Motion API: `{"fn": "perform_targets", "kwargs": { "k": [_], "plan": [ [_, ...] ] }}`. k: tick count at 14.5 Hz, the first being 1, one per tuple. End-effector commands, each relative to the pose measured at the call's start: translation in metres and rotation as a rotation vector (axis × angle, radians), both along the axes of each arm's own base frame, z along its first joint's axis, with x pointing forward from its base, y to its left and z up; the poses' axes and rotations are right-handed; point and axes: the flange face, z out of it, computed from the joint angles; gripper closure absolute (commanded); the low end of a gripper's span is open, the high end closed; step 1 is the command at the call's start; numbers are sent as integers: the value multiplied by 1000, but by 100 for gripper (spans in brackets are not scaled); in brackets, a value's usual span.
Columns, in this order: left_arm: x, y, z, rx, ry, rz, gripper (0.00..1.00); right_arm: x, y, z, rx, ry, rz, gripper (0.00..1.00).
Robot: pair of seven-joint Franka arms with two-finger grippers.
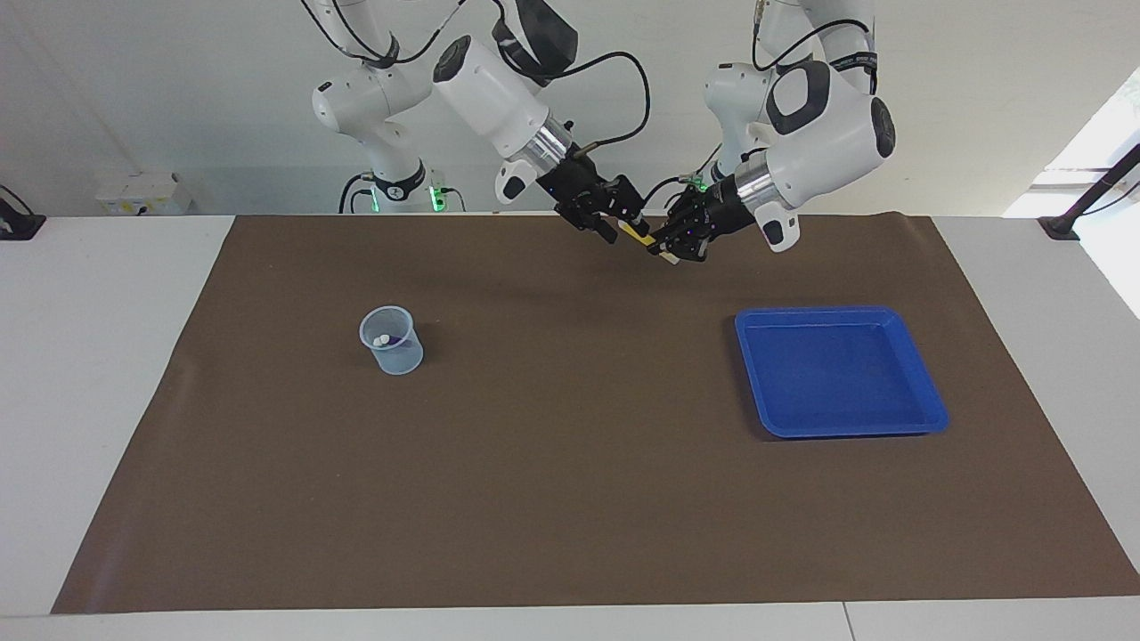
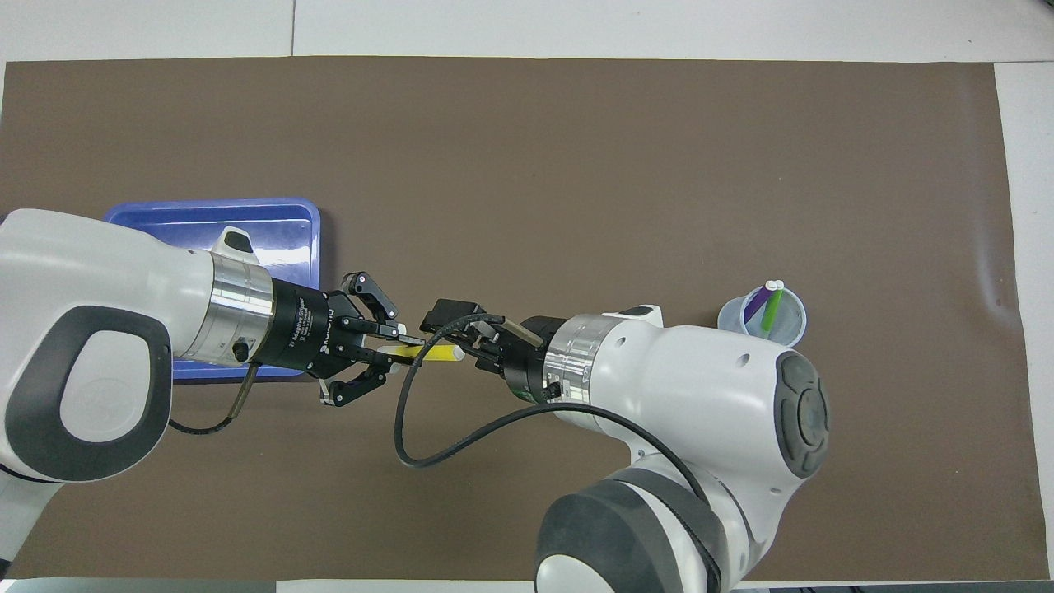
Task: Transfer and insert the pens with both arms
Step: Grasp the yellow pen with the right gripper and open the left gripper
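My left gripper (image 1: 663,247) (image 2: 394,350) is shut on the yellow pen (image 1: 638,234) (image 2: 432,352) and holds it tilted in the air over the mat, between the tray and the cup. The pen's pale cap end points at my right gripper (image 1: 623,226) (image 2: 461,339). That gripper is open, its jaws standing on either side of the cap end. The purple pen (image 2: 757,303) and the green pen (image 2: 771,311) stand tilted in the clear cup (image 1: 390,341) (image 2: 762,319), caps up.
A blue tray (image 1: 837,369) (image 2: 214,222) lies bare toward the left arm's end of the table. The brown mat (image 1: 570,463) covers the table's middle. A black cable (image 2: 412,445) loops down from the right wrist.
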Motion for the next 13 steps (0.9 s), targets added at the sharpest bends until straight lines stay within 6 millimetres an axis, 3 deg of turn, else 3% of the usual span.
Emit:
{"fn": "perform_targets", "kwargs": {
  "k": [1, 4, 8, 9, 12, 13],
  "plan": [
    [-11, 3, 3, -17, -2, 28, 100, -6, 6, 0, 13, -7, 17, 31],
    [-11, 3, 3, -19, -7, 34, 100, -6, 6, 0, 13, -5, 19, 31],
    [-11, 1, 3, -23, -8, 35, 100, -6, 6, 0, 12, -7, 21, 44],
    [-11, 1, 3, -23, -8, 35, 100, -6, 6, 0, 13, -6, 21, 52],
    [-11, 1, 3, -23, -8, 35, 100, -5, 5, -1, 12, -3, 21, 97],
    [-11, 1, 3, -23, -8, 35, 100, -4, 4, -1, 12, -3, 18, 100]
  ]
}}
